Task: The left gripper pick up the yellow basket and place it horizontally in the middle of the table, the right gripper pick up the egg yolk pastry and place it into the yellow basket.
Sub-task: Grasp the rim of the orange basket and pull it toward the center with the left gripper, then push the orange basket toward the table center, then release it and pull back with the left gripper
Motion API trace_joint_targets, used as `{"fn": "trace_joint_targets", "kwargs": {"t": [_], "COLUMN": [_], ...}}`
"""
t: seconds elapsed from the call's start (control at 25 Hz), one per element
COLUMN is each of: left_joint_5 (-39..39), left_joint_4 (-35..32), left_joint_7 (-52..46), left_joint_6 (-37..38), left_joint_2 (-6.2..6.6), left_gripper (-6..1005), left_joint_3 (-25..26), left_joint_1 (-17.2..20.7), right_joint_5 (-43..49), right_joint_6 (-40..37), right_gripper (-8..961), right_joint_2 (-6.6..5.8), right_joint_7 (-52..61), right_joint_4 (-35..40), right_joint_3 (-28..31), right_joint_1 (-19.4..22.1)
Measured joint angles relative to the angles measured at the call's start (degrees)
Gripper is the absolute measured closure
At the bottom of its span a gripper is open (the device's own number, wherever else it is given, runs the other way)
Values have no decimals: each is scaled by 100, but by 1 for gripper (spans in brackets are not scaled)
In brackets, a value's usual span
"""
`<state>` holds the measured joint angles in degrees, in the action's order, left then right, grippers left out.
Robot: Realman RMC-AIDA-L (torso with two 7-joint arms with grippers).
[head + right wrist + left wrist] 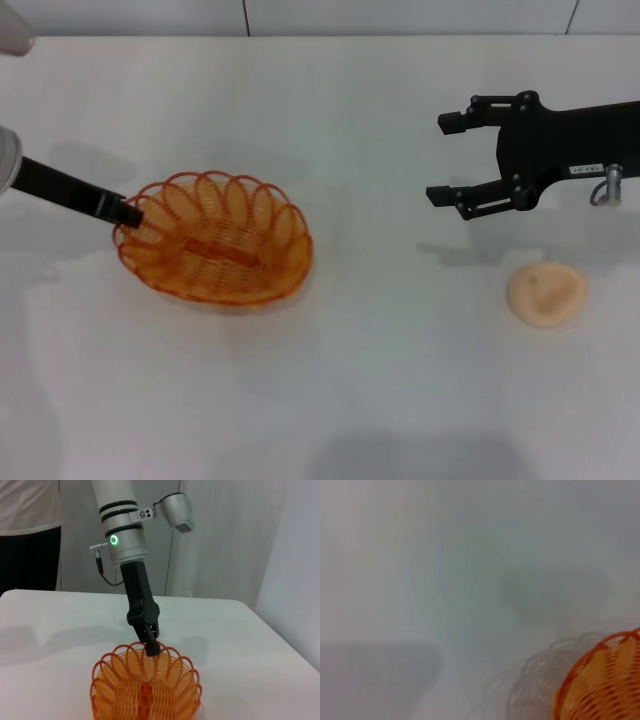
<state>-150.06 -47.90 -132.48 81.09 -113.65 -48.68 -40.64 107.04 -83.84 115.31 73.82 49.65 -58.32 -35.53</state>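
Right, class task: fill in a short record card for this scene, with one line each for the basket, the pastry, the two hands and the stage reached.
Basket: yellow basket on the table, left of centre, empty
Pastry: egg yolk pastry lies on the table at the right, apart from the basket
Left hand: left gripper shut on the basket's left rim
Right hand: right gripper open, hovering beyond the pastry, holding nothing
Stage: pastry not yet picked up

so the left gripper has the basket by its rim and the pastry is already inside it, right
Not quite. The left gripper does grip the yellow basket at its rim, but the egg yolk pastry lies on the table near the right gripper, per the head view.
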Motion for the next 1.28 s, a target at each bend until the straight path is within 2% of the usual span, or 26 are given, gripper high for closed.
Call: {"fn": "trace_joint_targets", "kwargs": {"t": [0.32, 0.56, 0.92, 1.12, 1.28], "left_joint_5": [671, 705, 688, 673, 657], "left_joint_4": [-305, -308, -172, -149, 31], "left_joint_7": [-220, -758, -2000, -2558, -2673], "left_joint_6": [513, 762, 809, 685, 572], "left_joint_2": [60, 57, -47, -146, -280], "left_gripper": [933, 933, 934, 934, 935], "left_joint_3": [49, 30, -33, -595, -729], "left_joint_1": [-14, -199, -433, -520, -651], "right_joint_5": [0, 0, 1, 11, 39], "right_joint_6": [-56, -62, -73, -84, -101], "right_gripper": [113, 113, 113, 113, 113], "right_joint_2": [-6, -23, -24, -34, -39], "right_joint_7": [19, -7, -267, -306, -340], "right_joint_4": [65, 143, 157, 159, 159], "right_joint_3": [30, 23, 31, 26, 11], "right_joint_1": [38, 38, 106, 109, 112]}}
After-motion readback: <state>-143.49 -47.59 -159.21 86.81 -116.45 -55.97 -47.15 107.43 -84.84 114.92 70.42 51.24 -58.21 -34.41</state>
